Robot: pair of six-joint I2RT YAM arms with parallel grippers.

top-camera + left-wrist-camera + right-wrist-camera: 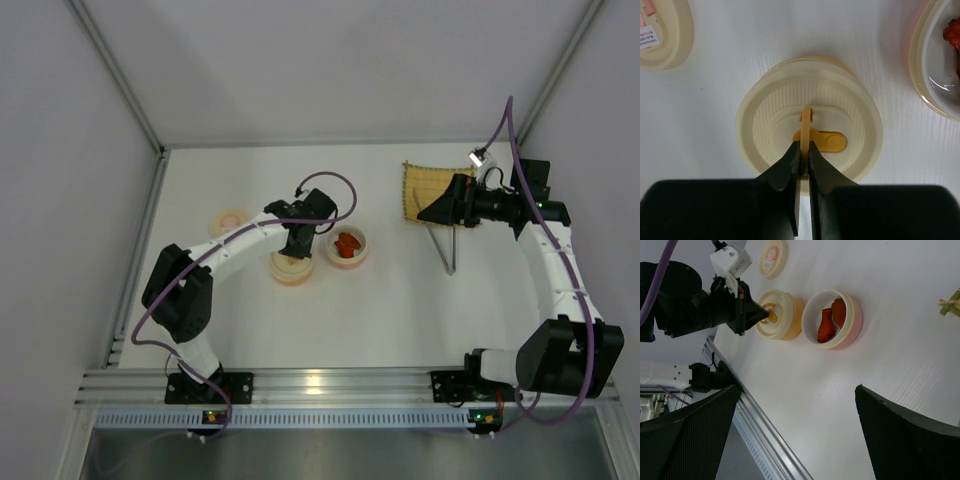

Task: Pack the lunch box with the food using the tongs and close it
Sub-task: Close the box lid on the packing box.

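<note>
- Here the left gripper (804, 146) is nearly shut, pinching the thin yellow tab (807, 116) on the round, ribbed cream lid (840, 100).
- The right gripper (440, 210) stands wide open and holds nothing, over the bamboo mat (418, 185) at far right.
- Red-orange food (826, 326) lies in the glossy pink bowl (856, 320). The slim metal tongs (447, 250) lie to its right.

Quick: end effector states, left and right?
Left end effector: closed on the lid tab.
Right end effector: open, holding nothing.
</note>
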